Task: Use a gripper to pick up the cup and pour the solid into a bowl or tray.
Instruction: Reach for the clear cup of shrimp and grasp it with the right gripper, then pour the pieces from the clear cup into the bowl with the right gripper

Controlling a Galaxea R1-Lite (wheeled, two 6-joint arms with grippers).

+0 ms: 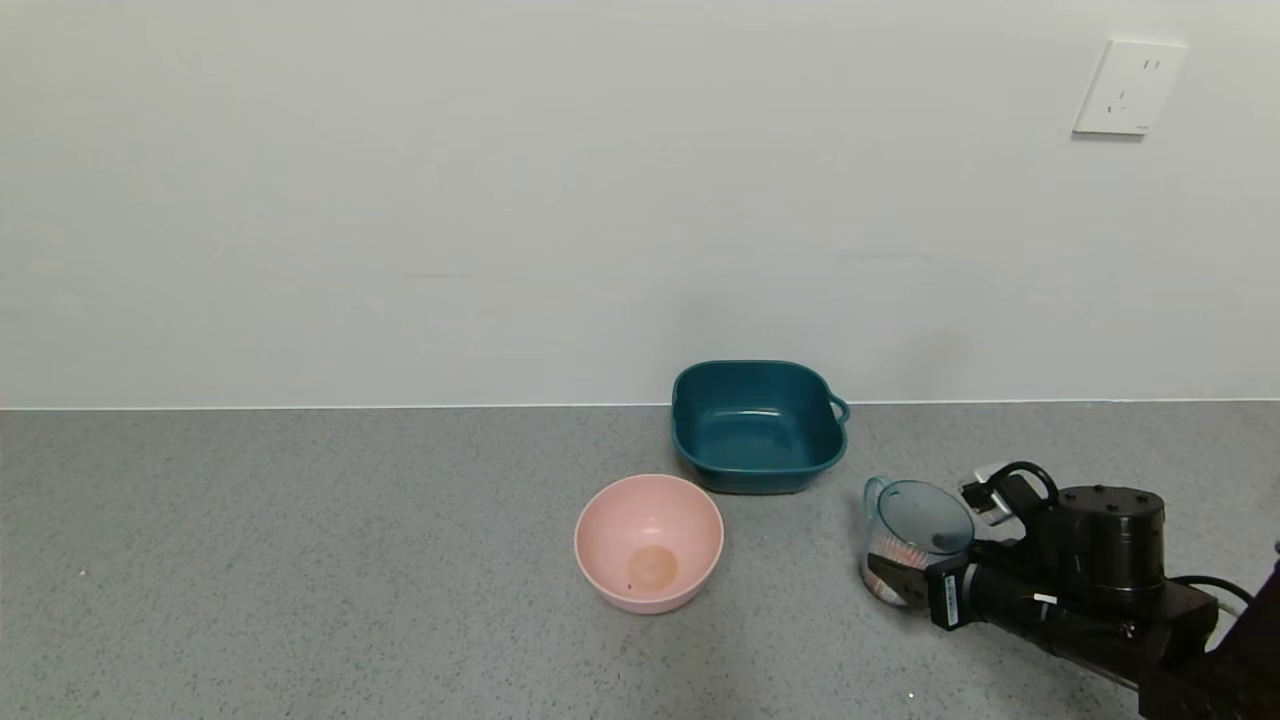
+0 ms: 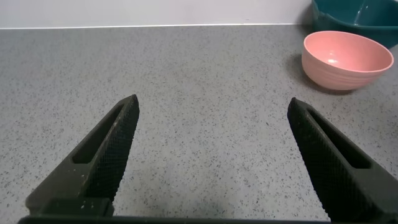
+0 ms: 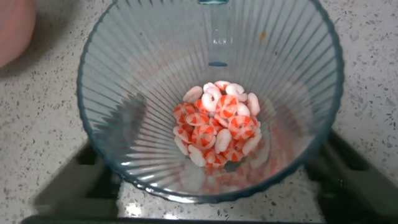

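The pale blue ribbed cup (image 1: 915,535) stands on the grey counter at the right, its small handle toward the wall. The solid (image 3: 217,124), a heap of white and pinkish-orange round pieces, lies in the cup's bottom. My right gripper (image 1: 912,565) reaches in from the right and is starting to close around the cup; in the right wrist view its fingers (image 3: 81,180) stand open on both sides of the cup (image 3: 124,74). The dark teal basin (image 1: 757,470) sits by the wall, left of and beyond the cup. My left gripper (image 2: 212,102) hangs open and empty over bare counter.
A round pink bowl (image 1: 600,530) stands in front of the basin, left of the cup; it also shows in the left wrist view (image 2: 347,59) with the basin (image 2: 357,12) behind it. A white wall with a socket (image 1: 1130,87) closes the counter's far edge.
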